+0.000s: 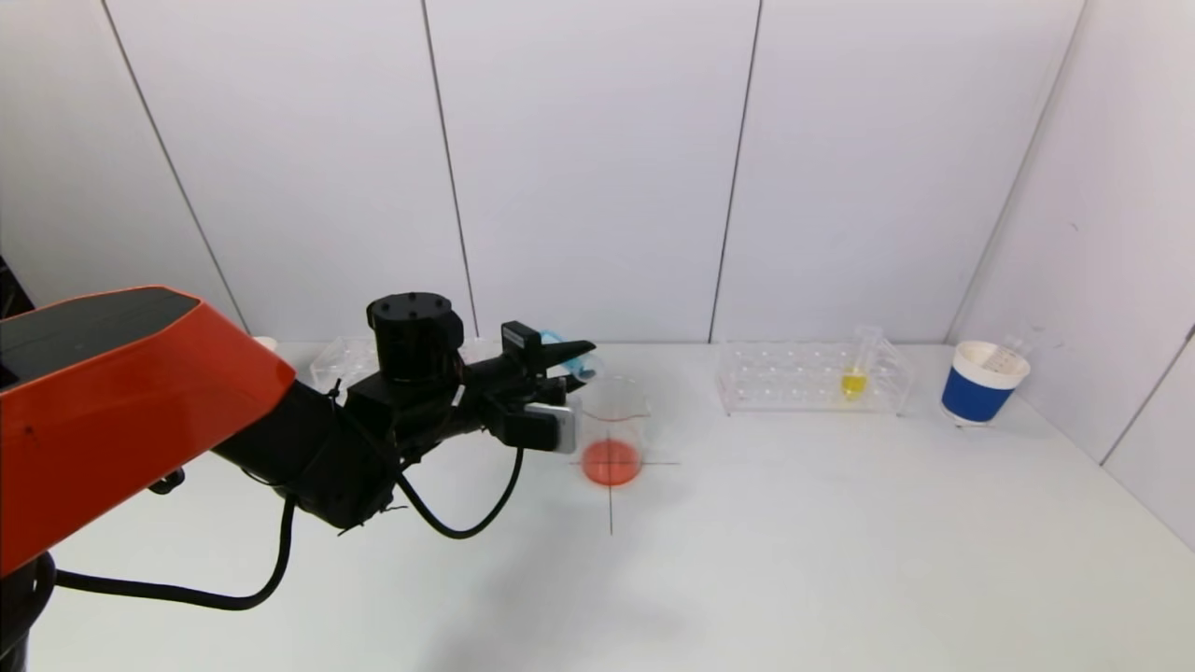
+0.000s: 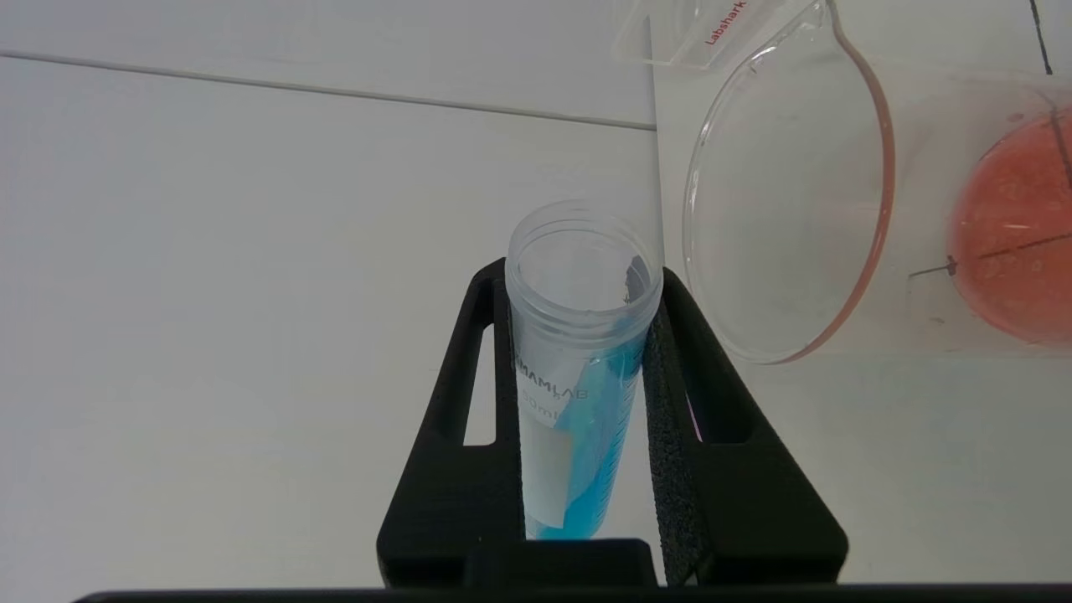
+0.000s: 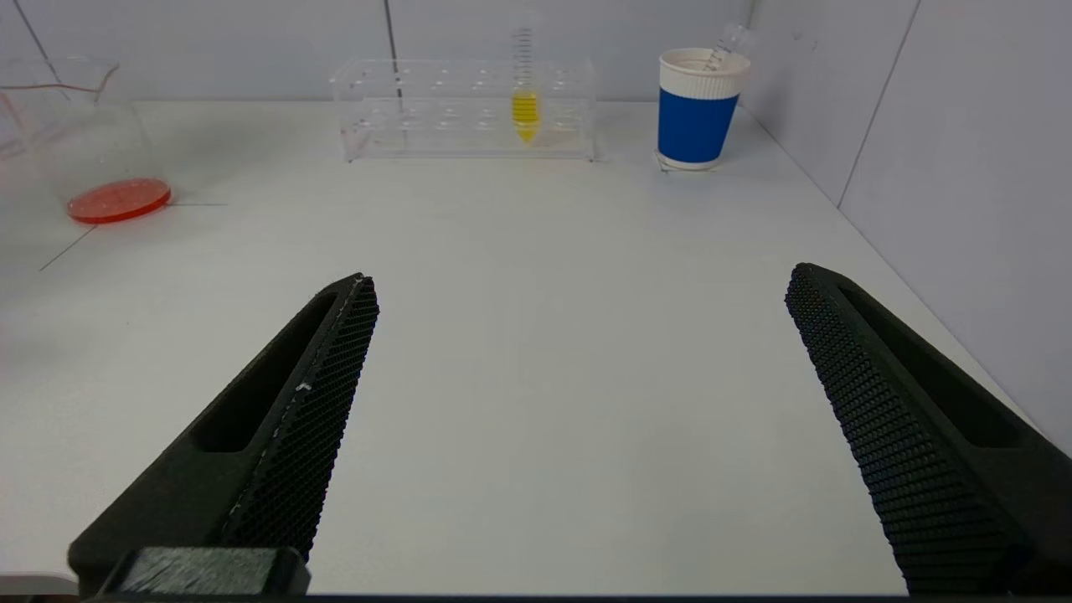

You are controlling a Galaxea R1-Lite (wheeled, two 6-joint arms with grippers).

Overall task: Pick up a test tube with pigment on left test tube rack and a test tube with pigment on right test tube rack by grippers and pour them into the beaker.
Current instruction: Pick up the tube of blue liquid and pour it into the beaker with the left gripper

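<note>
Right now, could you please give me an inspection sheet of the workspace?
Surface: white table, black cross mark under the beaker.
Job's things: beaker holds red liquid; blue-pigment tube tilted beside its rim; yellow-pigment tube upright in right rack; left rack mostly hidden by the arm.
Clutter: blue paper cup holding a tube.
Grippers: left gripper clamps the blue tube; right gripper open, well above the table.
Cables: black cable hanging under left arm.
Surroundings: white panel walls.

The head camera looks down across the worktop (image 1: 794, 560) from well back. The left wrist camera sits close by the beaker (image 2: 787, 193); the right wrist camera views that beaker (image 3: 79, 134) from farther off.
</note>
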